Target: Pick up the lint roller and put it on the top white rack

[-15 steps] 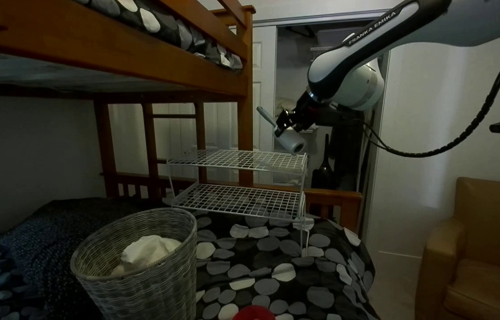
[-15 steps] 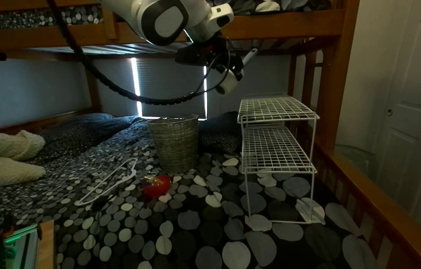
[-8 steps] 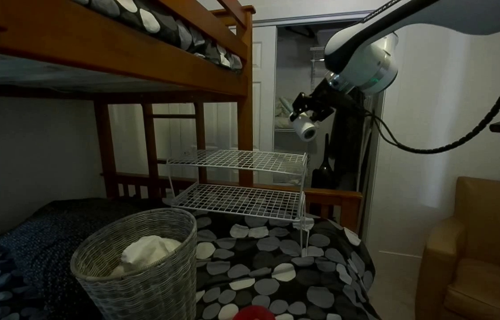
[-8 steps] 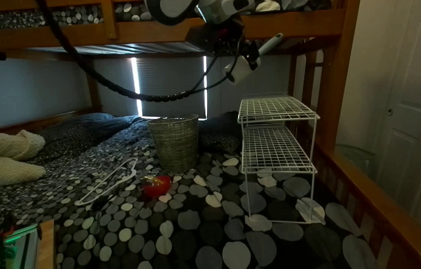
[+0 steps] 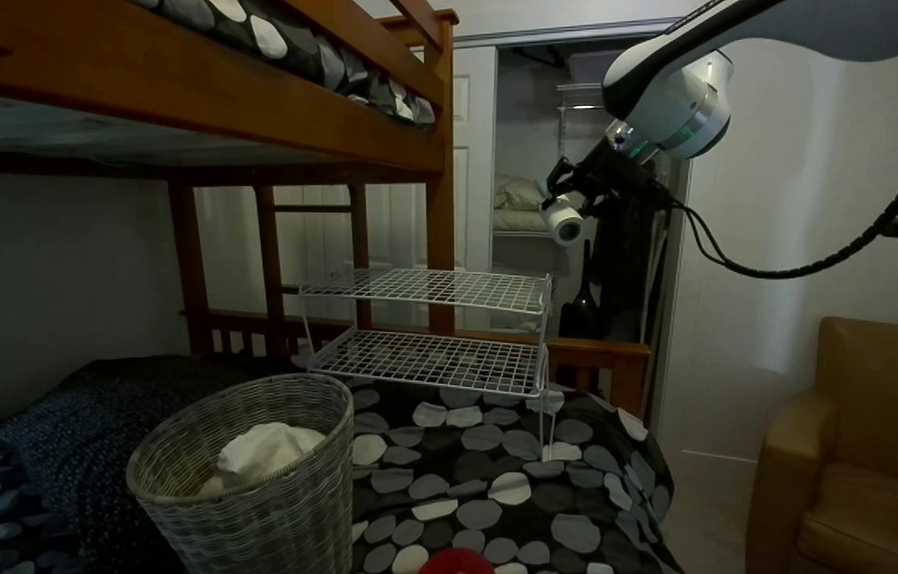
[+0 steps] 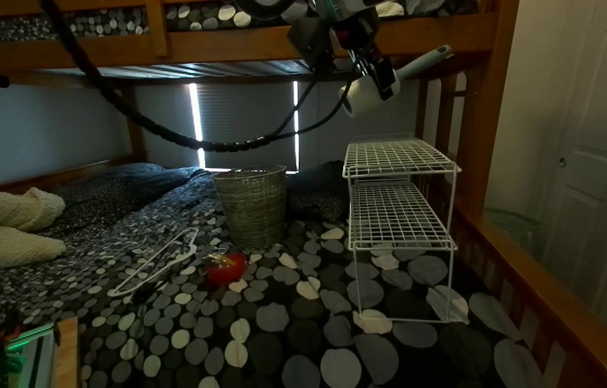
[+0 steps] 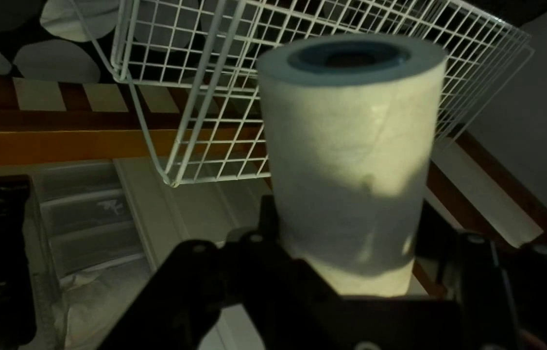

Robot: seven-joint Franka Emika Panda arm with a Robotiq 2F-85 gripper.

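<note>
One white, cylindrical, pale-handled lint roller (image 7: 351, 160) observed grasped, tilted, by the black two-fingered gripper (image 5: 572, 204); position higher than, and apart from, the two-tier white wire rack (image 6: 400, 155).

Lint roller (image 6: 365, 98) higher, end effector (image 7: 350, 219) turned

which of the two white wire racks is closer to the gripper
The top white rack: in both exterior views the gripper, holding the lint roller, is higher than either, while the lower white rack sits underneath, farther away.
</note>
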